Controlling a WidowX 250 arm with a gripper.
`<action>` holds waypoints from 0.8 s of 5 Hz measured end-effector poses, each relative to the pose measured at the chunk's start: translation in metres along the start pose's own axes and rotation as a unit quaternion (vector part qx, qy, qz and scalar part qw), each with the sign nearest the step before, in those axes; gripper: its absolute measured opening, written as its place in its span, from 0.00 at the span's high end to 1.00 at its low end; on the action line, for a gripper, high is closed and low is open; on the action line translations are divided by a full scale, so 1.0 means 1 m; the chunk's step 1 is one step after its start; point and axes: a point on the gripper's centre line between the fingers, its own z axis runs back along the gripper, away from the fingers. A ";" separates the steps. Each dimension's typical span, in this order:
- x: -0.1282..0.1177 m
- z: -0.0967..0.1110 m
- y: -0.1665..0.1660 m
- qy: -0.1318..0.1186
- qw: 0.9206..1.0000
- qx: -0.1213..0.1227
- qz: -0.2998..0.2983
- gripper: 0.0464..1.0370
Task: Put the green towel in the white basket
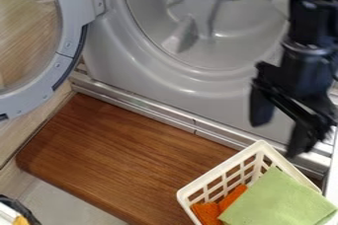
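Open machine door (70, 17), up and to the left of the basket; brown wooden board (125, 155), just left of the basket and reaching beneath it. White basket (219, 168), the landmark: orange cloth (210, 212) inside, toward its left wall. Green towel (280, 200), the object of the task, lies over the basket's right part, partly on the orange cloth; its right corner appears to overlie the basket's right rim. Placement is judged essentially complete. For a sound finish, the claw should first rise away from the basket, its fingers kept apart so as not to catch the towel or the rim. Should the overlying corner prove to hang outside, a light pinch at that edge and a short inward carry would seat it; a downward push might tip the basket. Black gripper (279, 139), above the basket's upper corner: fingers spread wide, nothing between them, tips pointing downward and apparently apart from the towel.
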 end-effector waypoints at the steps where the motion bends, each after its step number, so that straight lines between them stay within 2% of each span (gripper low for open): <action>1: -0.006 0.008 0.033 -0.009 0.998 0.002 0.060 0.04; 2: -0.004 0.015 0.043 -0.014 0.996 0.018 0.081 0.04; 3: -0.006 0.012 0.056 -0.019 0.991 0.051 0.121 0.04; 4: -0.012 -0.001 0.059 -0.017 0.986 0.091 0.136 0.04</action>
